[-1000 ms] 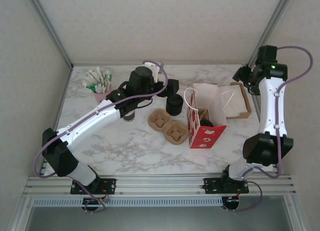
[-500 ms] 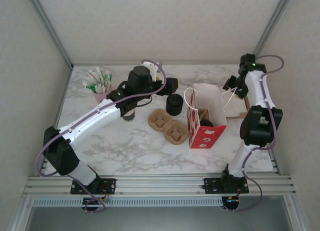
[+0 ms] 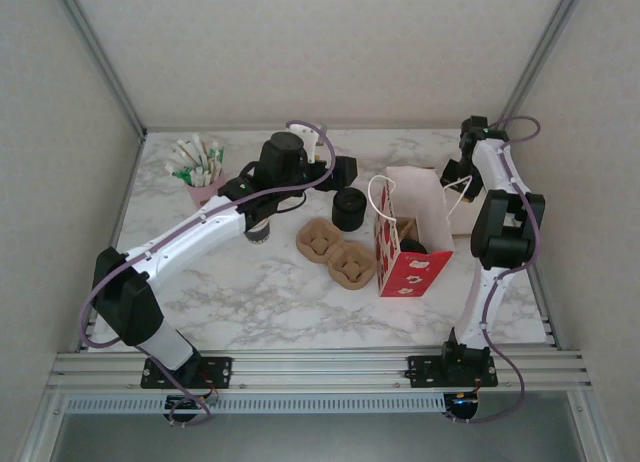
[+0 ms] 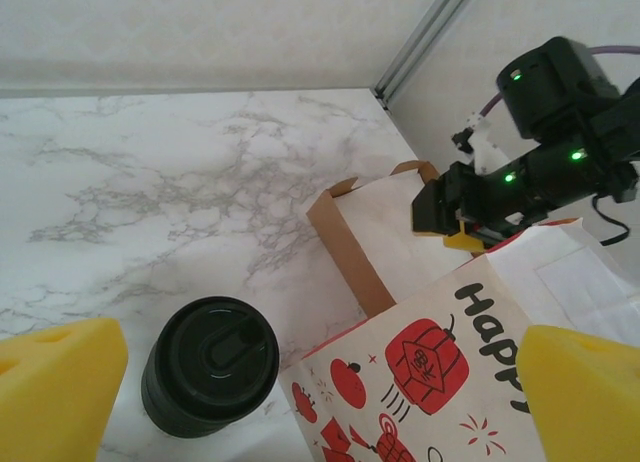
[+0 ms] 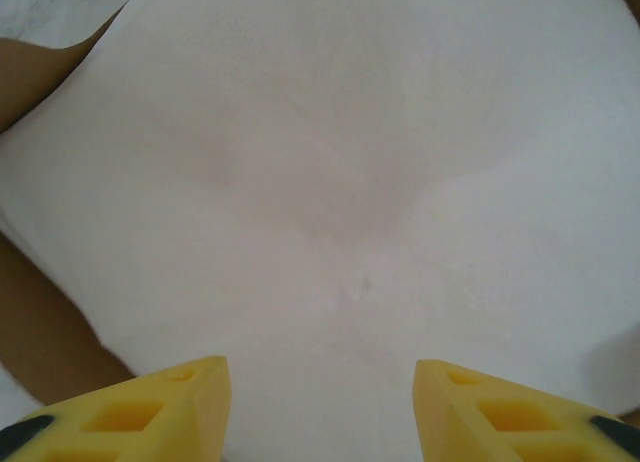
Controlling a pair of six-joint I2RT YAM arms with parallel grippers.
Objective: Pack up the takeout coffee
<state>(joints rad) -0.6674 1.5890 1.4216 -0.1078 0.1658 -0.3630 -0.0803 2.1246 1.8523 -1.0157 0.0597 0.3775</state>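
Top external view: a white marble table (image 3: 250, 297) carries a red-and-white printed paper gift bag (image 3: 405, 267), standing open at 3 o'clock from the table's centre. The takeout coffee (image 3: 412, 247) sits inside the bag's mouth; only what appears to be its round black lid shows, the cup body hidden by the bag wall. A squat black cylinder of stacked lids (image 3: 348, 209) stands at 9 o'clock of the bag. Two tan moulded-pulp cup carriers (image 3: 320, 242) lie at the cylinder's 6 o'clock, touching each other. A pink tub of sachet sticks (image 3: 197, 172) sits at the table's 10 o'clock. The left gripper (image 3: 343, 172) hangs at 12 o'clock of the lid stack. The right gripper (image 3: 452, 174) is at 1 o'clock of the bag, over a white paper napkin (image 3: 458, 214). Left wrist view: the yellow pads (image 4: 55, 387) sit at opposite frame edges, jaws spread wide, holding nothing. The lid stack lies below, the bag at its 3 o'clock. Beyond is a brown cardboard tray (image 4: 340, 237) holding the napkin, the right gripper just above it. Right wrist view: the yellow fingertips (image 5: 160, 407) stand apart over the napkin with nothing clamped between them; contact with the paper cannot be determined.
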